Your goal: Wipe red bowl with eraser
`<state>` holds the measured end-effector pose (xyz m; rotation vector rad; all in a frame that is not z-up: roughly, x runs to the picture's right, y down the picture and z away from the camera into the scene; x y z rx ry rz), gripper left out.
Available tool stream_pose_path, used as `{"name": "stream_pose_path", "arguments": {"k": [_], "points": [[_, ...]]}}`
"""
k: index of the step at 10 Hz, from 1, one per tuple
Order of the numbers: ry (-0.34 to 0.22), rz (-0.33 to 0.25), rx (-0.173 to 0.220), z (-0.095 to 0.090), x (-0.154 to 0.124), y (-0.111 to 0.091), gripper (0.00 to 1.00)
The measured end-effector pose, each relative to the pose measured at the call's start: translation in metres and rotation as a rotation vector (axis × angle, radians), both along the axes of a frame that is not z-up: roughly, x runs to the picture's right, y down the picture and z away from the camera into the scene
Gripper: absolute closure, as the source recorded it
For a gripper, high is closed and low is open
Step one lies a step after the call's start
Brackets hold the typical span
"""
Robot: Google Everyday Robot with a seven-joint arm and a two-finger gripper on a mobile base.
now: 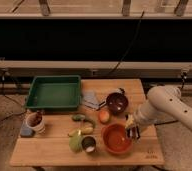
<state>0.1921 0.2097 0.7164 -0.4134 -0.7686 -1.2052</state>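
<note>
The red bowl is wide, shallow and orange-red, and sits at the front right of the wooden table. My gripper hangs from the white arm at the bowl's right rim, pointing down. It is shut, with no eraser seen in it, and is held just over the bowl's right edge. I cannot tell whether the gripper touches the bowl.
A dark maroon bowl sits behind the red bowl. An orange, a green-yellow fruit, a pear and a small cup lie to its left. A green tray, a blue-grey cloth and a white cup lie further left.
</note>
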Motion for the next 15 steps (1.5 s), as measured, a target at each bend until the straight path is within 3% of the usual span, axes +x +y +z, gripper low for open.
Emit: {"name": "stream_pose_path", "arguments": {"k": [5,9,13,15], "points": [[-0.025,-0.023,0.011,-0.007,-0.010,0.007,1.00],[-0.074,-0.089,0.019,-0.036,-0.029,0.057,1.00],[-0.109,-0.142,-0.026,-0.034,-0.039,0.099,1.00],[-0.145,-0.166,-0.031,-0.040,-0.056,0.106,1.00]]}}
